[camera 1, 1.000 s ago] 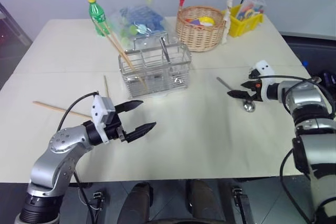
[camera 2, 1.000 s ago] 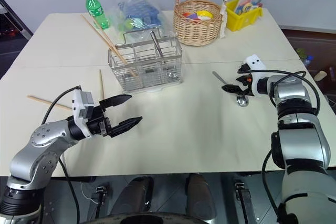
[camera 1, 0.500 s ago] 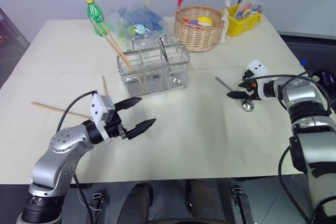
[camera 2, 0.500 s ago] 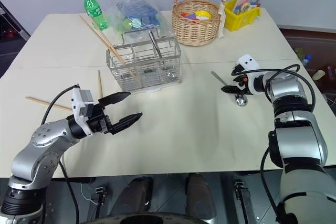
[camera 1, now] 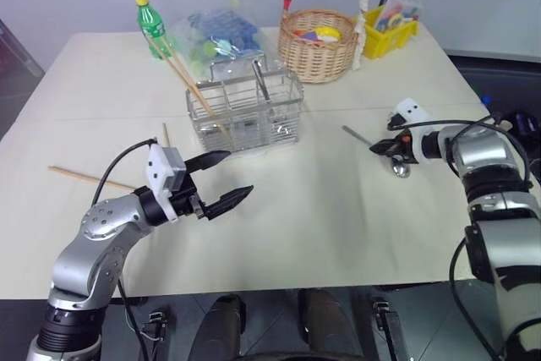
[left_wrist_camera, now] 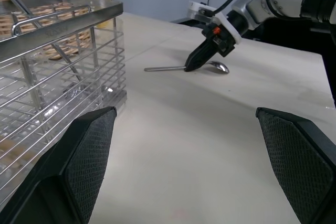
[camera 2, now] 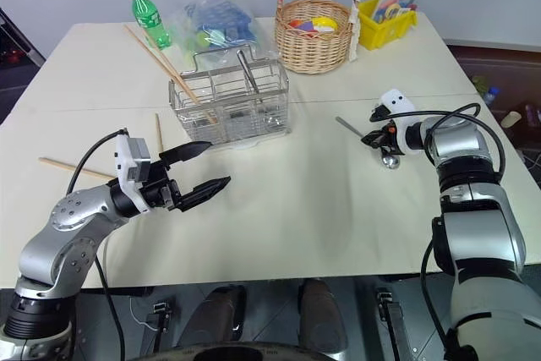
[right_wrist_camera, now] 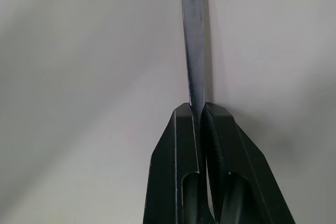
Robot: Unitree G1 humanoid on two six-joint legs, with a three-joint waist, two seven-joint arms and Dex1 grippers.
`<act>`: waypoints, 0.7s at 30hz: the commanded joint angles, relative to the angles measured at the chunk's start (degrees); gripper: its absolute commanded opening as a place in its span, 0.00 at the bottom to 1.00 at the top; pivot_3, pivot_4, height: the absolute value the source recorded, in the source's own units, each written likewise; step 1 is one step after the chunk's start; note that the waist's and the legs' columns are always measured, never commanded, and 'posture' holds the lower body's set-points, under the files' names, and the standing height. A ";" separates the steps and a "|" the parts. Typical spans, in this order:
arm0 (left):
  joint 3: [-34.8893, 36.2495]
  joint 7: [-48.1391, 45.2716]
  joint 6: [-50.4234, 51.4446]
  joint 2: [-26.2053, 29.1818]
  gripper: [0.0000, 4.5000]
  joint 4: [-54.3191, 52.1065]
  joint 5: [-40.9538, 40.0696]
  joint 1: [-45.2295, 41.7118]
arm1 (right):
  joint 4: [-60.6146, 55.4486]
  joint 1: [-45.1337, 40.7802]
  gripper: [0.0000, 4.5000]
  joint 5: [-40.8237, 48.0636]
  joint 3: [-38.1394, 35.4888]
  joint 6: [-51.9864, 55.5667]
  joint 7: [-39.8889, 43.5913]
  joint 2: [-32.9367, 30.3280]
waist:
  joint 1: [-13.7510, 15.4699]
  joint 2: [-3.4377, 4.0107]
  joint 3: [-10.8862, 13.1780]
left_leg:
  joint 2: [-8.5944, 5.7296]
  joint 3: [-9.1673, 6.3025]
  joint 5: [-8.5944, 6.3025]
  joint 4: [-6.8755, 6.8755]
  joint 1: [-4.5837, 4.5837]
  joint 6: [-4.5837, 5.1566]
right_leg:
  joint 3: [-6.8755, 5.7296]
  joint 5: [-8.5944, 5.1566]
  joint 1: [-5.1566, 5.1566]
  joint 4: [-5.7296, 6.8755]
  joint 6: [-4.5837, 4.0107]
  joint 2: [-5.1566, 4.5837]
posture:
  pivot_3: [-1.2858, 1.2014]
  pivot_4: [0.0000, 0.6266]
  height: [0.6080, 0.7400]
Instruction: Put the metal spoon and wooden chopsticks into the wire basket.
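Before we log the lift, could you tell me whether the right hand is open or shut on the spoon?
Shut on it: the right hand's fingers pinch the metal spoon's handle, which lies on the table.

metal spoon: handle end cut off | wire basket: partly cut off

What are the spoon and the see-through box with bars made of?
The metal spoon looks like polished steel: it is silvery and mirror-bright, with light glinting off its bowl. The wire basket seems to be shiny metal wire too, thin silver bars with gaps between them. Whether either is plated, I cannot tell.
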 commanded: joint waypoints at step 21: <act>5.53 -0.18 3.32 2.84 1.00 1.96 -5.76 -4.96 | -24.58 -8.99 0.01 7.04 -15.93 -13.20 -37.32 13.24 | -0.33 0.12 0.07 | 0.00 0.00 0.02 -0.07 -0.07 -0.04 | 0.03 0.01 -0.21 0.19 0.01 0.00 | 0.52 0.24 1.00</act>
